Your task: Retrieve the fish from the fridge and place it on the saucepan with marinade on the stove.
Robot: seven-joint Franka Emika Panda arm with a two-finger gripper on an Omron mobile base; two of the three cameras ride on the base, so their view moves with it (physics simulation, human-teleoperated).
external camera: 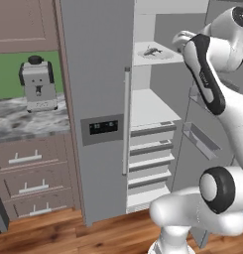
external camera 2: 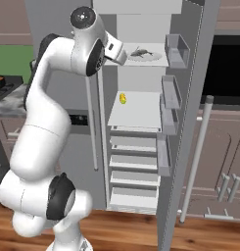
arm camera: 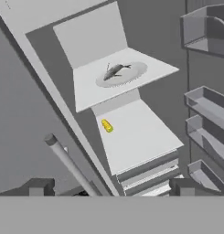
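Both base cams sit behind the arm, left and right, facing the open fridge point(external camera: 98, 99) shelves. Hand cam looks down into the same shelves from closer, rolled sideways.

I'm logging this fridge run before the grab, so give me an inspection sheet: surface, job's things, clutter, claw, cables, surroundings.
Surface: white fridge shelves, upper and middle.
Job's things: fish lies on a pale plate on the upper shelf; fridge right door open, left shut.
Clutter: small yellow item on the middle shelf.
Claw: claw open, holding nothing, short of the shelves, pointed at them.
Cables: nothing seen.
Surroundings: coffee machine on marble counter, brown drawers below, wood floor.
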